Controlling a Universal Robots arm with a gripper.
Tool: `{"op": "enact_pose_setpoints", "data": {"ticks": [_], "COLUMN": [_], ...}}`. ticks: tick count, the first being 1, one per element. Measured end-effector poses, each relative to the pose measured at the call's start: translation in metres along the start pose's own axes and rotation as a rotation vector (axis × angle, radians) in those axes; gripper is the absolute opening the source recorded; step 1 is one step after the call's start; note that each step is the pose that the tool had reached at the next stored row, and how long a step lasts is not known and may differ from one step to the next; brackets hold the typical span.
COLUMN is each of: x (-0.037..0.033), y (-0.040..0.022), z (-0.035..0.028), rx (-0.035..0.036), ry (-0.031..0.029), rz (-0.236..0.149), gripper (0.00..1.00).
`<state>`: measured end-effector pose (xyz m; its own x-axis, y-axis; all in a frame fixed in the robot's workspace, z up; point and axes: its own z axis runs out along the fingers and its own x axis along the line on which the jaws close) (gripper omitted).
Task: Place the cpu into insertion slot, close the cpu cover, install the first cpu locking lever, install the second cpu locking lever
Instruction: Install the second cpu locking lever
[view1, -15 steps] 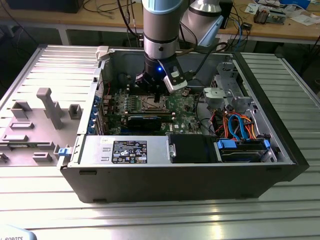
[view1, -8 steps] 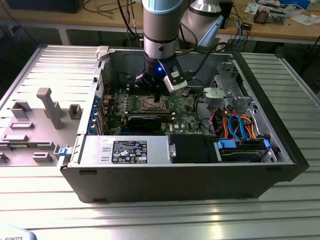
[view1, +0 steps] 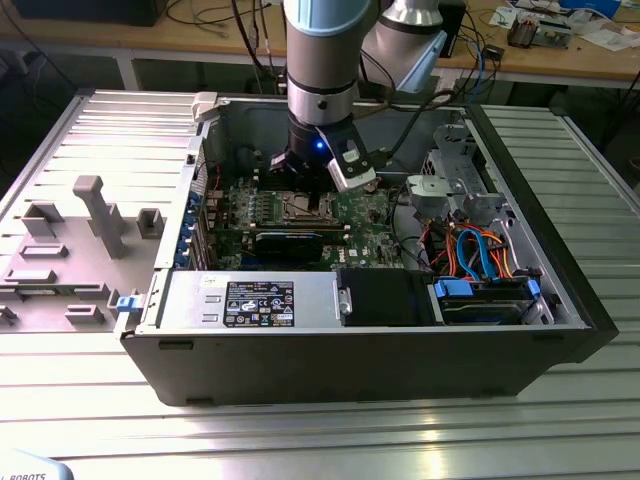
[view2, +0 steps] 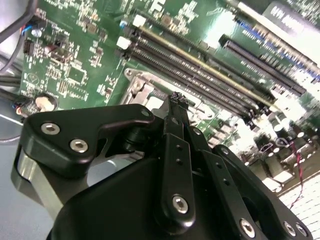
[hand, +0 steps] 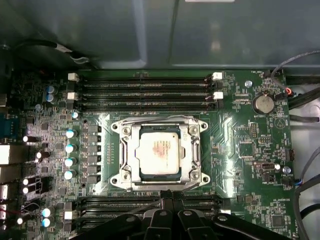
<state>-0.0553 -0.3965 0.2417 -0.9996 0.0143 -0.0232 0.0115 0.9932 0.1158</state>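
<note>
In the first wrist view the cpu (hand: 160, 156) lies flat in the insertion slot (hand: 118, 178), its dull silver top showing a faint reddish smear. The cpu cover (hand: 195, 150), a silver frame, lies down around the chip. My gripper (hand: 167, 200) hovers just beside the socket's edge, its black fingers pressed together with nothing between them. In the second wrist view the gripper (view2: 176, 100) points at a corner of the insertion slot (view2: 142, 90). In the exterior view the gripper (view1: 312, 190) stands inside the open computer case, right above the insertion slot (view1: 300, 208).
Long black memory slots (hand: 145, 92) run on both sides of the socket. A black card (view1: 290, 243), a power supply (view1: 255, 300), and a drive bay with blue and orange cables (view1: 475, 255) crowd the case. Grey fixtures (view1: 95, 215) stand on the exterior view's left.
</note>
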Motion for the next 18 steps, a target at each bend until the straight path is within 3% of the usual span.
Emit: {"op": "enact_pose_setpoints", "data": {"ticks": [3,4,6,9,11,13,18], "x": [0.0032,0.0043,0.0047,0.0047,0.0050,0.0063,0.0138], "y": [-0.0033,-0.0035,-0.0045,-0.0069,-0.0088,-0.0105,-0.0113], "z": [0.0023,0.0032,0.0037,0.0046,0.0061,0.0080,0.0116], "rx": [-0.0053,-0.0058,-0.0082,-0.0126,-0.0145,-0.0172,-0.0307], "ry": [0.0015,0.0068,0.0309,0.0510,0.0611,0.0664,0.0692], "rz": [-0.008,-0.010,-0.015,-0.019,-0.026,-0.040,-0.060], "gripper": [0.11,0.11,0.11,0.11,0.11,0.11,0.11]}}
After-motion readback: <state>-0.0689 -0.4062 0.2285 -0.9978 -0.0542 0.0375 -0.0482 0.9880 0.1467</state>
